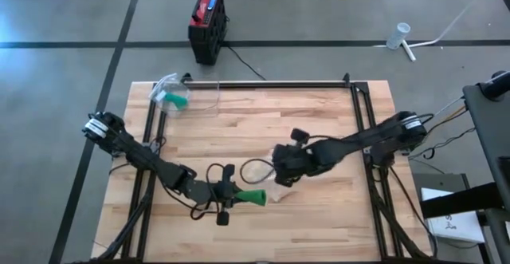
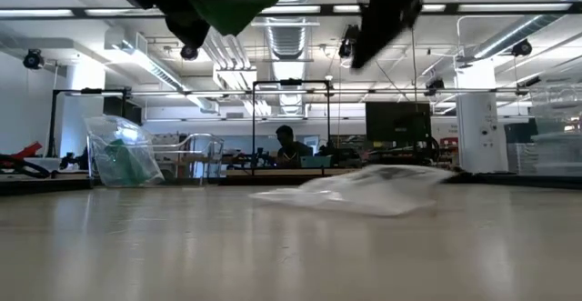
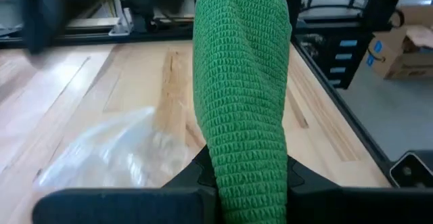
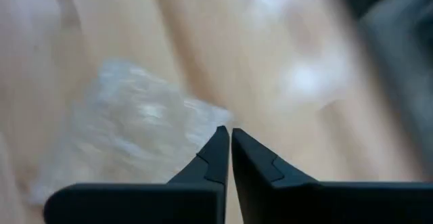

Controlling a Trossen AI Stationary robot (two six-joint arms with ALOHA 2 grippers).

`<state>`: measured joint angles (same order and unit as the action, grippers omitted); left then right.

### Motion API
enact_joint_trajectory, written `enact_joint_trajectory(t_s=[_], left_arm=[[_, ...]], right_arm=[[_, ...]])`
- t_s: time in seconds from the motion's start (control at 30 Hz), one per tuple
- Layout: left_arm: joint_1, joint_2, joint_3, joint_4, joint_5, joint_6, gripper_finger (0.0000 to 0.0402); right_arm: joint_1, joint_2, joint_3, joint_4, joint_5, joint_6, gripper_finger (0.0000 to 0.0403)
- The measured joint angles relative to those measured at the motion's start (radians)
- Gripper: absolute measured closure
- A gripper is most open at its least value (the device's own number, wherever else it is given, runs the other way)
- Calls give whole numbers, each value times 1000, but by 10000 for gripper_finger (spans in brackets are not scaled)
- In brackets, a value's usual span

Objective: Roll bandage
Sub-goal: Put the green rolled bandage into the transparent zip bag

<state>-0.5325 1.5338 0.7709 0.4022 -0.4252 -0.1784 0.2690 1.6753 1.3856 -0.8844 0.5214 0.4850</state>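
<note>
The green bandage roll (image 1: pixel 253 197) sits clamped in the jaws of the left gripper (image 1: pixel 239 195) near the front middle of the tabletop (image 1: pixel 319 128), held above the wood. Its long axis runs roughly left-right in the high view, free end pointing toward the right arm and an empty clear wrapper (image 1: pixel 280 193) just beside it. The left wrist view shows the bandage (image 3: pixel 242 102) close up: knit texture, standing out lengthwise from the jaws, with the crumpled wrapper (image 3: pixel 115 153) on the wood beyond; none of this detail shows from above. The right gripper (image 1: pixel 280 168) hovers over the wrapper, near the bandage's free end. The right wrist view shows its jaws closed tip to tip on nothing, right gripper (image 4: pixel 226 143) just over the blurred wrapper (image 4: pixel 128 126). The low view catches only the underside of the green bandage (image 2: pixel 245 1) at the picture's top, the wrapper (image 2: pixel 364 190) lying flat on the tabletop, and a second clear bag (image 2: pixel 123 151) with green contents at the far left corner; the high view places that bag (image 1: pixel 171 95) at the back-left edge. A person (image 2: pixel 286 146) sits far back in the room.
</note>
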Motion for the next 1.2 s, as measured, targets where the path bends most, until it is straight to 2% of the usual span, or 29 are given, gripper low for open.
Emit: enact_joint_trajectory(t_s=[0.1,0.2,0.37,0.53,0.7,0.77,0.87,0.97,1.2], left_arm=[[-8,-5,-1,-7,-1,22,363],[-7,-21,-1,0,-4,67,363],[34,-25,0,15,-114,138,363],[77,-25,3,15,-169,199,363],[95,-26,3,4,-168,225,363],[97,-26,3,-1,-169,224,363],[96,-26,9,-9,-168,222,363],[95,-26,23,-22,-159,219,363],[88,-26,42,-57,-138,219,362]], right_arm=[[48,-67,73,4,107,-143,371],[113,-135,81,80,105,-243,336],[188,-177,62,282,80,-187,264],[207,-150,59,297,80,-118,188],[221,-107,58,382,72,-390,139],[215,-85,59,424,70,-468,133],[179,-49,63,418,19,-504,135],[144,-23,64,409,-43,-502,148],[121,-16,65,371,-58,-509,188]])
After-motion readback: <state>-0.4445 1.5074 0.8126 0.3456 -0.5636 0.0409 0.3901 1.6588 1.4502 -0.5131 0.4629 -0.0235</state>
